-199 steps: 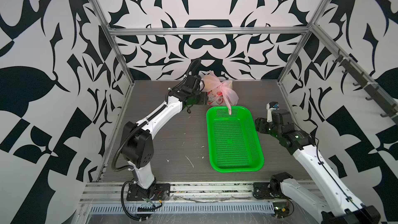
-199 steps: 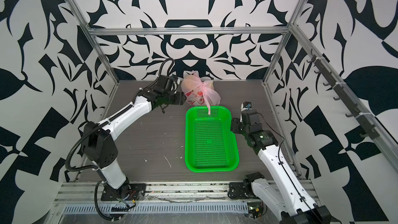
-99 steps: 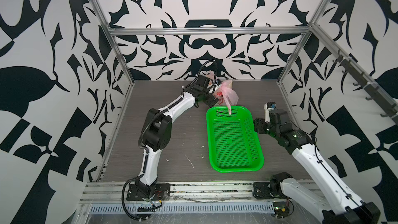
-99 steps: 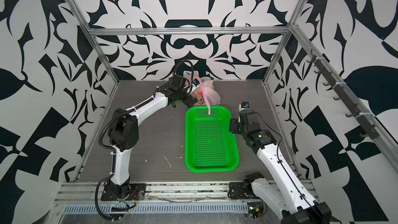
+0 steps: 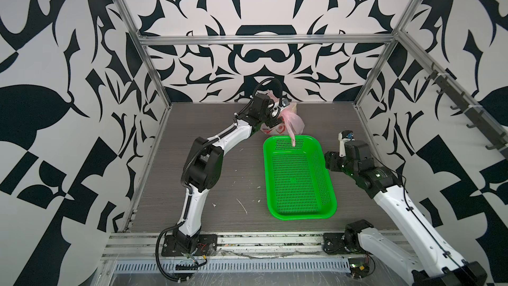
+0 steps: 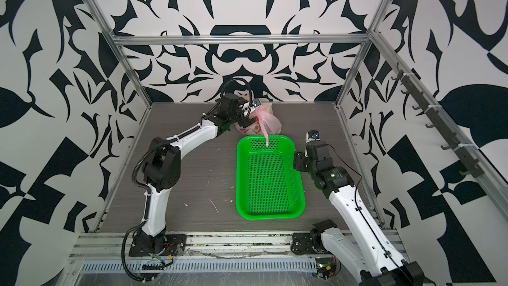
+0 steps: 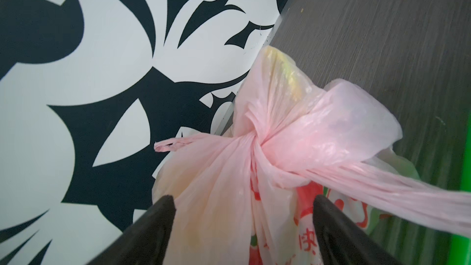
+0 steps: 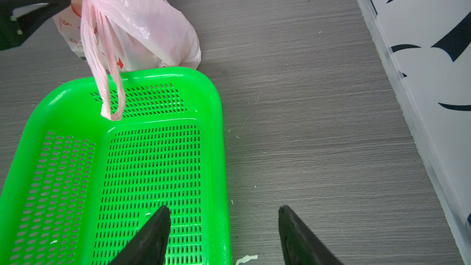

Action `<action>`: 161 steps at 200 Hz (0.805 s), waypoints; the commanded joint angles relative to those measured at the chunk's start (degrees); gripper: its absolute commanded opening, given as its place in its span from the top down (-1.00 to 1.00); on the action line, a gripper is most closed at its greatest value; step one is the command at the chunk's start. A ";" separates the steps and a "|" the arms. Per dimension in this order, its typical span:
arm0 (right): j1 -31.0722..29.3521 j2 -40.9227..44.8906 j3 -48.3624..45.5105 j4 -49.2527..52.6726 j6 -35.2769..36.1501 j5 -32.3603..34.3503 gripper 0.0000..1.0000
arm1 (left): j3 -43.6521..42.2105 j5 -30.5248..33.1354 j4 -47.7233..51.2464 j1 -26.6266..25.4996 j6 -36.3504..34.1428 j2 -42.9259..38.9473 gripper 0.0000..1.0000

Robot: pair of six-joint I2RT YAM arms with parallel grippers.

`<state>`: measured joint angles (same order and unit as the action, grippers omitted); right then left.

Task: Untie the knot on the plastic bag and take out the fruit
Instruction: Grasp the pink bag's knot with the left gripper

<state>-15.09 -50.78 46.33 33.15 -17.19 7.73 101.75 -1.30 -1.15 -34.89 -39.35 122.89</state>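
Left wrist alone shows the knot (image 7: 255, 146) clearly.

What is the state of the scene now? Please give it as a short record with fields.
basket: green perforated plastic basket, no fruit inside
bag: thin pale pink plastic bag with red prints, behind the basket
knot: tied
handle loop: hangs into the basket
left jaws: open, astride the bag
right jaws: open, holding nothing
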 commanded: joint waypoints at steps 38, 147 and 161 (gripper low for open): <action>-0.20 -0.57 -0.01 -1.51 0.05 0.89 -0.40 | -0.32 -7.47 -6.11 -0.15 -10.93 3.77 -0.76; -0.18 0.87 -1.83 -1.67 -0.42 2.61 -0.40 | 3.98 -6.95 -8.87 -0.11 -11.86 9.10 -0.47; -0.20 0.86 -1.94 -1.86 -0.52 2.65 -0.40 | 2.52 -6.31 -11.18 -0.26 -11.66 8.62 -0.43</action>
<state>-15.09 -50.89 44.58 32.93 -17.23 9.10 106.24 -7.77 -7.38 -34.89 -50.78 131.68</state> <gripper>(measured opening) 0.698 0.731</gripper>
